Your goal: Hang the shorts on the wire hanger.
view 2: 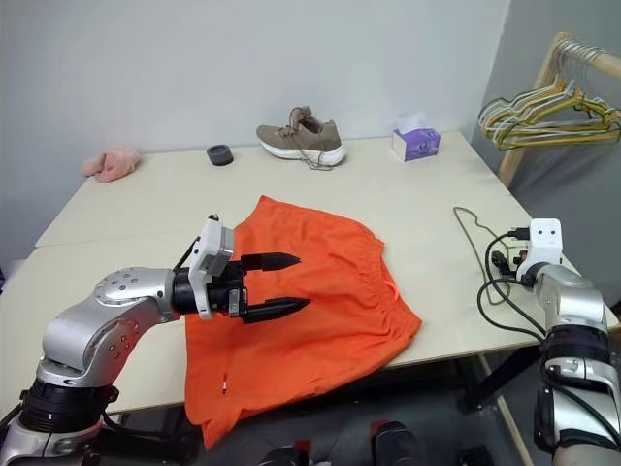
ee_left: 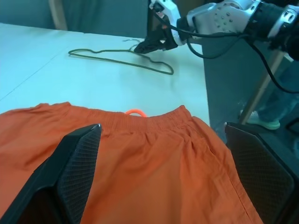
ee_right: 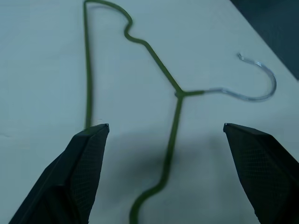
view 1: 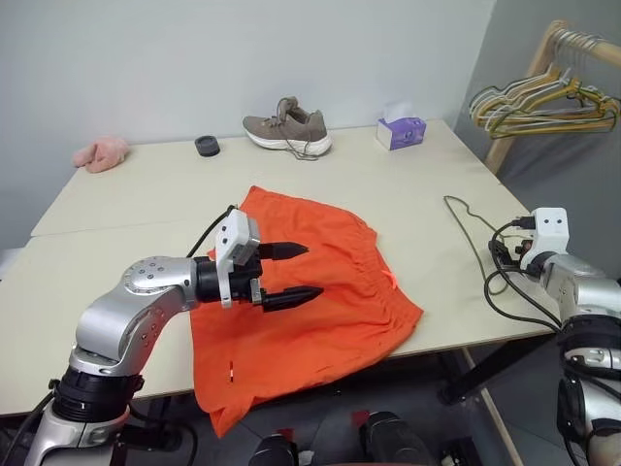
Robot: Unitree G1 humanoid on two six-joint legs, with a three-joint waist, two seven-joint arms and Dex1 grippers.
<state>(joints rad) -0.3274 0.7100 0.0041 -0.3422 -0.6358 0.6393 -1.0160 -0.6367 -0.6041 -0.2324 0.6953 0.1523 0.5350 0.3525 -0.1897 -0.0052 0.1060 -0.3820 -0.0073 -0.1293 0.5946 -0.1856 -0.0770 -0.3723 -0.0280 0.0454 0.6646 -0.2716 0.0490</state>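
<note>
Shorts [view 1: 310, 291], bright orange, are lying spread flat at the centre of the frame on the pale desk [view 1: 116, 194], their lower edge drooping over the near rim. At lower left, the left end effector [view 1: 291, 274] is hovering over them with fingers spread, holding nothing. At the right edge, the wire hanger [ee_right: 173, 121] is lying flat on the desk, and the right end effector [ee_right: 166, 135] is poised just above it, fingers spread wide, empty. Thin wire lying flush may be slipping out of a closing pinch; shorts could be sliding off the rim. No readable writing is showing anywhere.
</note>
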